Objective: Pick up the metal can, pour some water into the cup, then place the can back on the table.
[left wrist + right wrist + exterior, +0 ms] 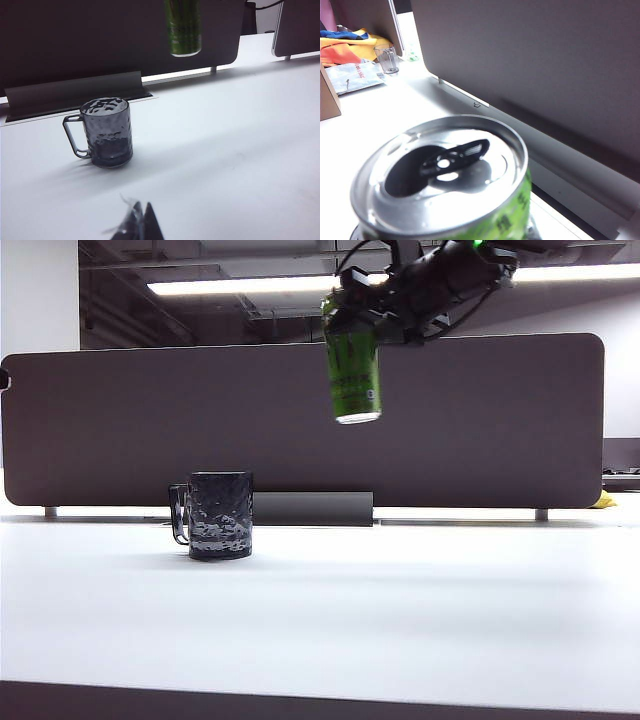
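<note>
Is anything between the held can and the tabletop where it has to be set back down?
Nothing visible. The right gripper holds the metal can high in front of the divider panel; bare table lies below it, and the cup stands apart to the left.

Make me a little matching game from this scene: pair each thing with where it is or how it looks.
1. metal can
2. cup
3. right gripper
4. divider panel

A. standing on the table
B. dark brown, upright behind the table
C. hanging in the air, upright
D. clamped on the can's upper part

Pairs: 1-C, 2-A, 3-D, 4-B
</note>
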`<state>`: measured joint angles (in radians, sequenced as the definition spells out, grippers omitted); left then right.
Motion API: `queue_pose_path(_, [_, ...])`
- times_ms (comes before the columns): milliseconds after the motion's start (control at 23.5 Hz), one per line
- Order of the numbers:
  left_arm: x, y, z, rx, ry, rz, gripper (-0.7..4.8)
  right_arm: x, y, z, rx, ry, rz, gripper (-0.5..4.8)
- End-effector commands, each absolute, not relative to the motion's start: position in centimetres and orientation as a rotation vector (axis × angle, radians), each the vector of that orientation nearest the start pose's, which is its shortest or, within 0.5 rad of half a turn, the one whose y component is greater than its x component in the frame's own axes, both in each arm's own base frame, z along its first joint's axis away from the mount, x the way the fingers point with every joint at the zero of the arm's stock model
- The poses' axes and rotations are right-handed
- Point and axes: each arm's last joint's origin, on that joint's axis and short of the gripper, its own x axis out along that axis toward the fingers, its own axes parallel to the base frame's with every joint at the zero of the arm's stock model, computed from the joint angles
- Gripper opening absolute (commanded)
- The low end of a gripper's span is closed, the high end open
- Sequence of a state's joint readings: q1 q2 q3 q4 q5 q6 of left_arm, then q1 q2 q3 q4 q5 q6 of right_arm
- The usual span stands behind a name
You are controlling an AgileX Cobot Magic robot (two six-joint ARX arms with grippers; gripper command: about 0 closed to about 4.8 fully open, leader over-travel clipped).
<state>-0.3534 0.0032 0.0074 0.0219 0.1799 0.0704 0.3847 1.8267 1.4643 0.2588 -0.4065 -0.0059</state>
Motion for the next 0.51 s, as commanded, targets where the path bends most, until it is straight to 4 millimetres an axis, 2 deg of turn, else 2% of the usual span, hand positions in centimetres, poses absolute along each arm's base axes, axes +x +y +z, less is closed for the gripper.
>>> queue_pose_path(43, [8.9, -3.8, 16.9, 0.063, -0.054, -0.531, -0.05, 39.5, 16.6, 33.0, 0.002, 0.042, 0.814, 2.52])
queue_pose_path(298, [8.9, -3.8, 16.9, 0.063, -0.054, -0.531, -0.05, 39.9, 15.3, 32.9, 0.004, 0.042, 0.838, 2.52])
queue_pose_path(512, [8.9, -3.8, 16.9, 0.063, -0.054, -0.531, -0.05, 40.1, 13.9, 31.6, 0.058, 0.031, 0.837, 2.52])
